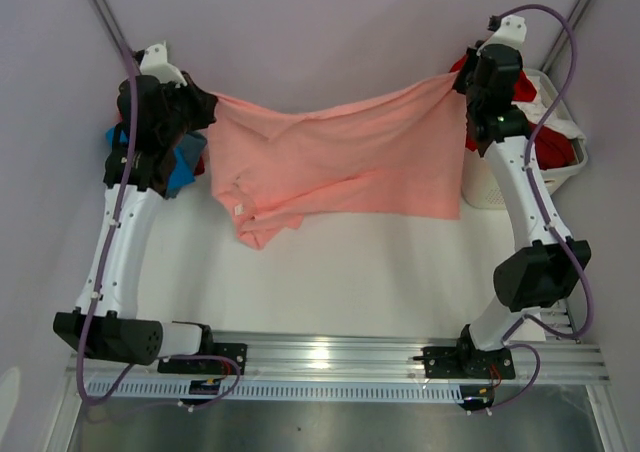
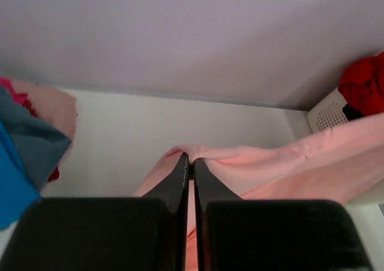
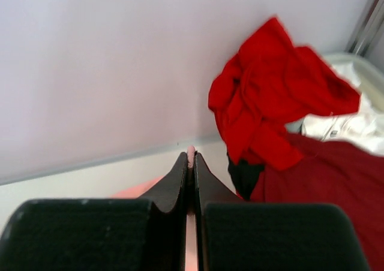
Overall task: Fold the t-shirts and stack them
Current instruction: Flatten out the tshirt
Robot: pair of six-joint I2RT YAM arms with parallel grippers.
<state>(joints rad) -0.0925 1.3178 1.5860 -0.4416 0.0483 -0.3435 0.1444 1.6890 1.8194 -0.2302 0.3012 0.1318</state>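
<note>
left gripper (image 2: pixel 191 163) and right gripper (image 3: pixel 192 158) each clamped on opposite ends of pink shirt (image 1: pixel 350 162); shirt stretched between them.

Overhead view. A salmon-pink t-shirt (image 1: pixel 340 162) was held stretched between the left end effector (image 1: pixel 208 101) and the right end effector (image 1: pixel 459 80), each clamped on one upper corner; the cloth was seen sagging in the middle above the white bench (image 1: pixel 380 272), with a bunched fold at its lower left. A blue t-shirt (image 1: pixel 184 173) was partly hidden behind the left arm. A red t-shirt (image 1: pixel 548 148) was piled in the white slatted laundry basket (image 1: pixel 488 186) at the far right. Both arm bases were bolted to an aluminium rail (image 1: pixel 330 356).
</note>
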